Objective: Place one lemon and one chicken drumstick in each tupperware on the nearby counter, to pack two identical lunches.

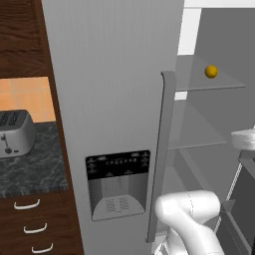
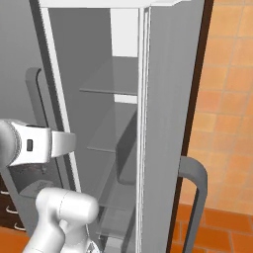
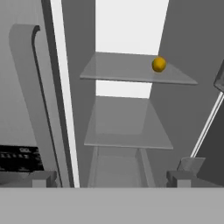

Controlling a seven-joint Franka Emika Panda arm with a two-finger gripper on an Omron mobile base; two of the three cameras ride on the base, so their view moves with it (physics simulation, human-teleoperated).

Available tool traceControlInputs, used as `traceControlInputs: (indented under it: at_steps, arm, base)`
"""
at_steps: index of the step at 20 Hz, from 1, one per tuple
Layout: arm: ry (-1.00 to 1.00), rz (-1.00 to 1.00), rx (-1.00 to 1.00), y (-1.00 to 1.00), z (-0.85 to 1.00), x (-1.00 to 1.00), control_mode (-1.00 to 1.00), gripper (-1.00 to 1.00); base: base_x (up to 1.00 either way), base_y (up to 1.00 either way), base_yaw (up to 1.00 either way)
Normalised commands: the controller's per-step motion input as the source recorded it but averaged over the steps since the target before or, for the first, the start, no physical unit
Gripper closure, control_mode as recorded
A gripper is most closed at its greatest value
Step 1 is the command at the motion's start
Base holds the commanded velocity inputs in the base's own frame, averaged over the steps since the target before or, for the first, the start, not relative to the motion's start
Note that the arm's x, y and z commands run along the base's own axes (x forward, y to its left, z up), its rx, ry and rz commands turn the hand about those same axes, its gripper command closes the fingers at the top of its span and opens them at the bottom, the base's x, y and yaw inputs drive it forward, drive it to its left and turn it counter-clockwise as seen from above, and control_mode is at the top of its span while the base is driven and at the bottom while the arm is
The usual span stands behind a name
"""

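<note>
small round yellow lemon [image 3: 159,64] resting on the upper translucent glass fridge shelf [image 3: 127,68], toward its right front. end effector [image 3: 111,178] released, jaws spread wide, low in front of that shelf; lemon up, ahead and slightly right of it. roundish, so no long axis to align.

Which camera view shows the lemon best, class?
The hand view: the lemon sits unobstructed on the upper fridge shelf, near its right side. The left base view shows it smaller; in the right base view the shelves appear partly hidden, with no lemon visible.
</note>
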Motion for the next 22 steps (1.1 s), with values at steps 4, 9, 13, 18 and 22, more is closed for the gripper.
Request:
traceControlInputs:
  at_steps: [4, 9, 13, 18, 22]
  arm:
    - [0.09, -0.12, -0.01, -0.14, 0.68, 0.41, -1.00, -1.00]
    - [0.07, -0.15, -0.03, -0.23, 0.29, 0.83, -1.00, -1.00]
    - [0.01, -0.11, 0.00, -0.27, -0.03, 0.62, -1.00, -1.00]
    - [0.01, -0.06, 0.00, -0.25, -0.13, 0.78, -1.00, -1.00]
    - [0.04, -0.03, 0.00, -0.23, -0.02, 0.91, -1.00, -1.00]
  base:
    - [0.00, 0.00, 0.00]
    - [0.00, 0.00, 0.00]
    - [0.00, 0.00, 0.00]
    - [0.00, 0.00, 0.00]
    - [0.00, 0.00, 0.00]
